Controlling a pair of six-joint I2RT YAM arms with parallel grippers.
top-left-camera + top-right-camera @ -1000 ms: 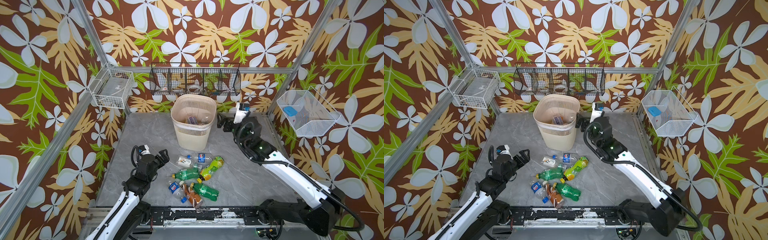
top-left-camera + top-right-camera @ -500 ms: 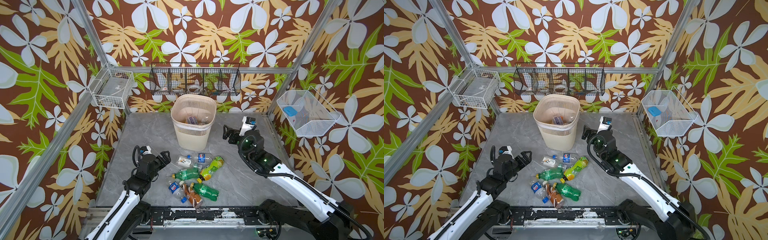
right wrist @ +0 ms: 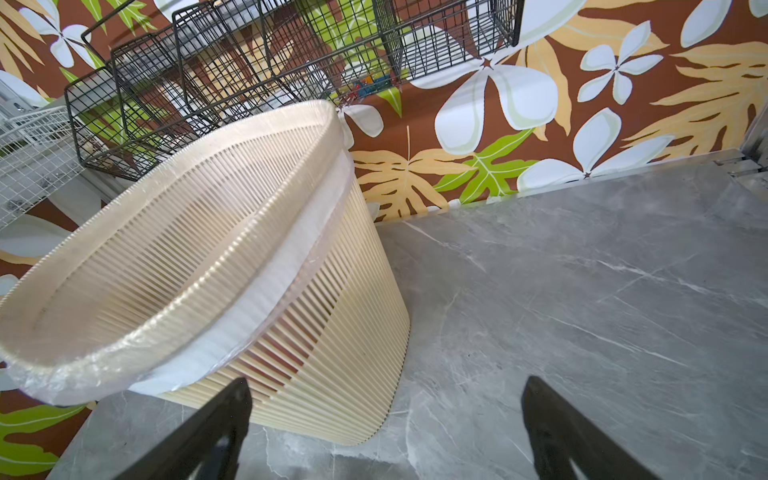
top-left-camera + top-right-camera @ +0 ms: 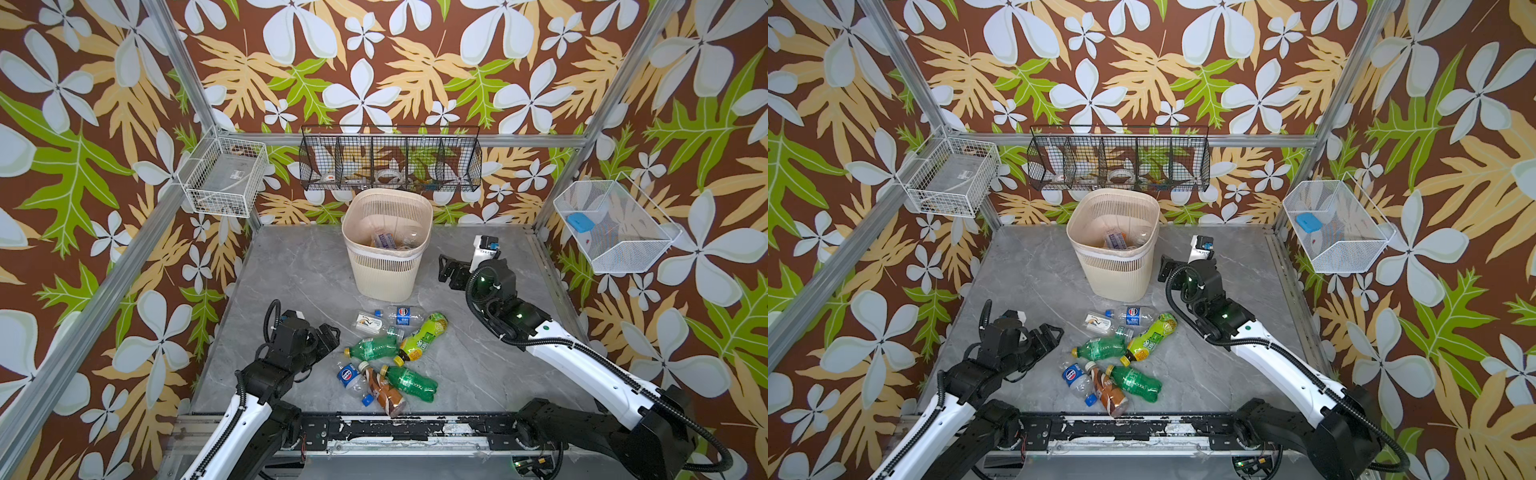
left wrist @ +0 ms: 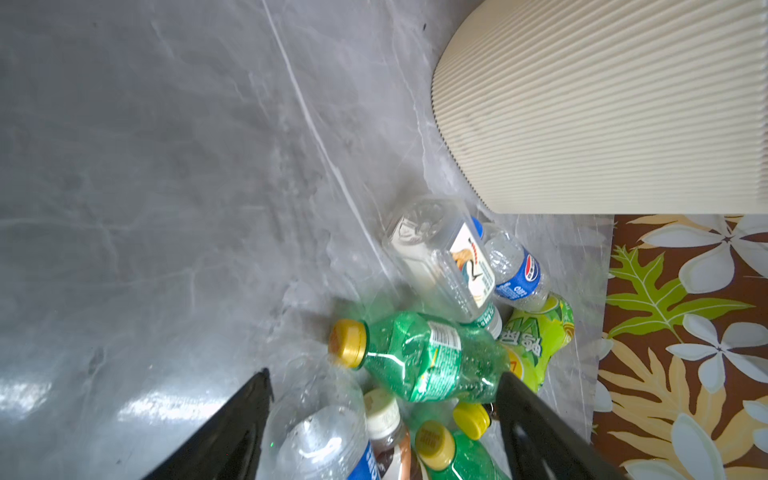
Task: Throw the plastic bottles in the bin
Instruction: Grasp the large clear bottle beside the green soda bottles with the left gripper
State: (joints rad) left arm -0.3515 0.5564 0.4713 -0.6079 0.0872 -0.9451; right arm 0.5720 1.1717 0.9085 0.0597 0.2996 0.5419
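While the right gripper (image 3: 386,382) hangs empty, jaws apart, the left gripper (image 5: 384,376), jaws likewise apart, is still above the table, heading down to a clear blue-labelled bottle.

Both arms alike: white shells, black joint housings. On left arm (image 4: 249,415), thin black cable along shell, ribbed black left hose (image 4: 269,313) looped by wrist. On right arm (image 4: 582,359), ribbed black right hose (image 4: 471,291), green lights (image 4: 518,316) glowing on black housings, small green dot on shell. White camera block (image 4: 484,247), blue-topped, at right wrist. Both left pincer (image 5: 384,374) and right pincer (image 3: 386,381) have black tapered fingers (image 3: 199,436) with cut-out slots. Black base rail (image 4: 395,428), paint chipped white.
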